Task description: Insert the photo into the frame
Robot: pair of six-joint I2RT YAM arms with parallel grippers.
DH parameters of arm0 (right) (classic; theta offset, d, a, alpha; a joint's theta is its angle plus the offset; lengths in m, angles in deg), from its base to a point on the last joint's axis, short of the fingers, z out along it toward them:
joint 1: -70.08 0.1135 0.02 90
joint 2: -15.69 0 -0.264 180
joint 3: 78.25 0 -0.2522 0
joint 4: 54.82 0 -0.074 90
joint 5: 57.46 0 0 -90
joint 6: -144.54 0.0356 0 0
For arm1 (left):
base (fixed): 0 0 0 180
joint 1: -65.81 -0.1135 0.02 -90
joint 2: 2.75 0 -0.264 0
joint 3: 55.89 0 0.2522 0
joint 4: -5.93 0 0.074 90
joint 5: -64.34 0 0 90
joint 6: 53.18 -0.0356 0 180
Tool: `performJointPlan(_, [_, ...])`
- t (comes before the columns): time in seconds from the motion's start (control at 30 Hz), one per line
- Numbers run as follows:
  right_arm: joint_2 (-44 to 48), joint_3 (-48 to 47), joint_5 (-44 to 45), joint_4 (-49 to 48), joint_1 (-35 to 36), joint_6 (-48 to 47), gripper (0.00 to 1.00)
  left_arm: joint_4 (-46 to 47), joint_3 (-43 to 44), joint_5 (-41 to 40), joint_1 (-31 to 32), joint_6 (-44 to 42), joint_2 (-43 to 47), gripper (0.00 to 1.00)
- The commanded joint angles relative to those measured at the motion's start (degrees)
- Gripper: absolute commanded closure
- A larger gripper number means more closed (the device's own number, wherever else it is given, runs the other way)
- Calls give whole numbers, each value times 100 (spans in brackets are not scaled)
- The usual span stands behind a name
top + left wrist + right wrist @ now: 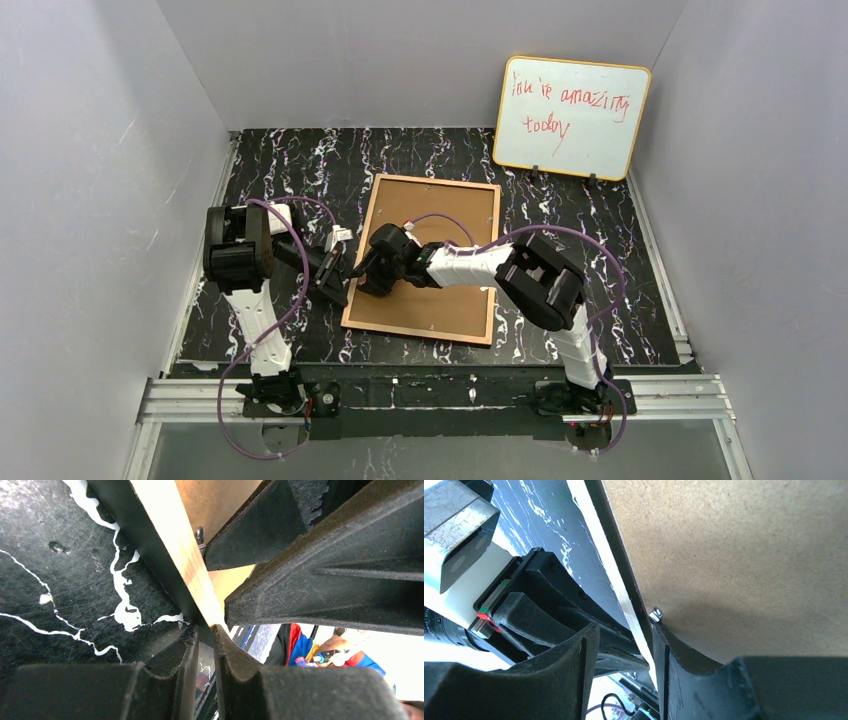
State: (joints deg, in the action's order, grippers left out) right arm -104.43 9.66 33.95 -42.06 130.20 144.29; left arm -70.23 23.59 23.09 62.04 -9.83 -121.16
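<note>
The frame (435, 181) lies back up on the black marbled table, its tan rails around a brown hardboard backing panel (440, 220). The photo is hidden. My left gripper (338, 280) is at the frame's left rail. In the left wrist view its fingers (206, 650) stand almost closed, pinching the rail's dark edge (175, 545). My right gripper (368, 282) is just right of it. It is open (621, 645) and straddles the same rail (624, 605), with one finger on the backing (749, 555) beside a metal tab (656, 614).
An orange-edged whiteboard (570, 118) with red writing leans on the back wall at the right. Grey walls enclose the table on three sides. The two grippers sit very close together; the right one's fingers (325, 570) fill the left wrist view's upper right.
</note>
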Motion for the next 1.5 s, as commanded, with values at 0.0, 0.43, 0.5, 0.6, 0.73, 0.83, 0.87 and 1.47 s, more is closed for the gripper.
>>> performJointPlan(0.0, [-78, -38, 412, 581, 44, -223, 48, 744, -184, -542, 144, -257, 27, 86])
performJointPlan(0.43, [525, 497, 530, 603, 28, -285, 47, 719, -146, -540, 148, -267, 89, 86])
performJointPlan(0.5, [402, 343, 500, 668, 23, -355, 47, 724, -131, -522, 145, -263, 64, 86])
performJointPlan(0.6, [206, 144, 433, 730, 27, -405, 47, 735, -146, -527, 141, -252, 61, 86])
performJointPlan(0.73, [54, 16, 347, 644, 22, -380, 48, 786, -157, -549, 141, -223, 41, 87])
performJointPlan(0.83, [-82, -86, 304, 646, 18, -349, 48, 807, -141, -536, 144, -204, 4, 86])
performJointPlan(0.87, [-113, -113, 300, 645, 20, -341, 48, 807, -138, -541, 146, -204, -2, 87])
performJointPlan(1.47, [-343, -286, 649, 732, -25, -503, 59, 843, -215, -525, 172, -230, 26, 87])
